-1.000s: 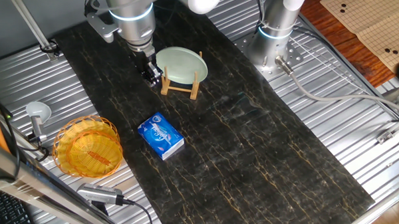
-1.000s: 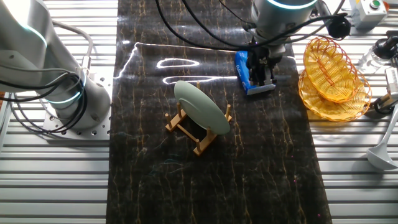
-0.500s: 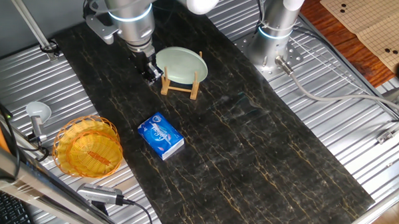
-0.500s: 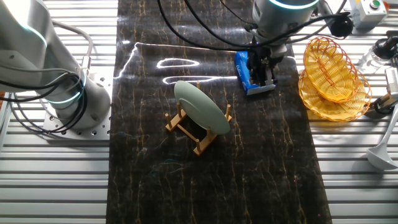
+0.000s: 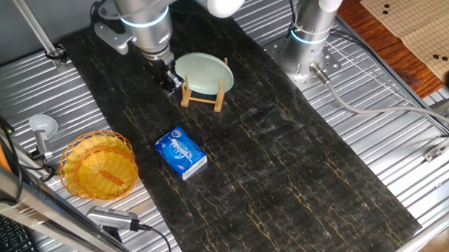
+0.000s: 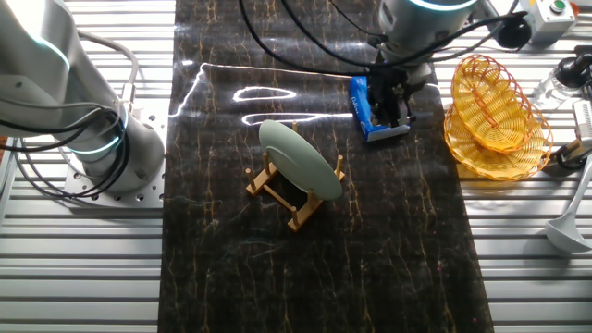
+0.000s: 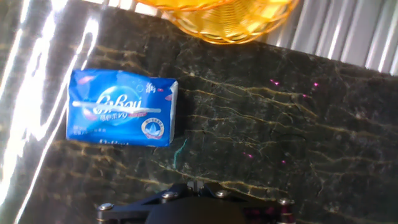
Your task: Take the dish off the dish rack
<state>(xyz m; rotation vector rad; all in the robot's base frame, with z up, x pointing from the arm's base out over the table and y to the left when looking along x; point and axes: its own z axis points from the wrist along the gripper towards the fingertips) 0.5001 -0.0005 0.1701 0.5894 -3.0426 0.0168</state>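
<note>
Dish (image 5: 201, 71) propped on edge in the wooden dish rack (image 5: 203, 97), leaning between the upright pegs, so most of the rim stands free above the slats and offers an edge to pinch; seen edge-on and tilted in the other fixed view (image 6: 299, 159), with the rack (image 6: 293, 189) splayed underneath. Not yet lifted, so the task reads as barely begun.

Gripper (image 5: 169, 81) hanging from the arm just beside the plate's near rim in one fixed view, apparently not touching it. From the other side the gripper (image 6: 389, 100) sits over the far end of the dark mat, near the blue tissue packet (image 6: 372, 109) and clearly apart from the dish. Hand view confirms as much: only the tissue packet (image 7: 122, 108), a slice of the yellow wicker basket (image 7: 225, 18) and bare marbled mat, no plate or rack in sight. Fingers visible at the bottom there, though too small and dark in the fixed views, and closed; nothing held, as far as can be judged.

Likely next: approach toward the exposed rim.
</note>
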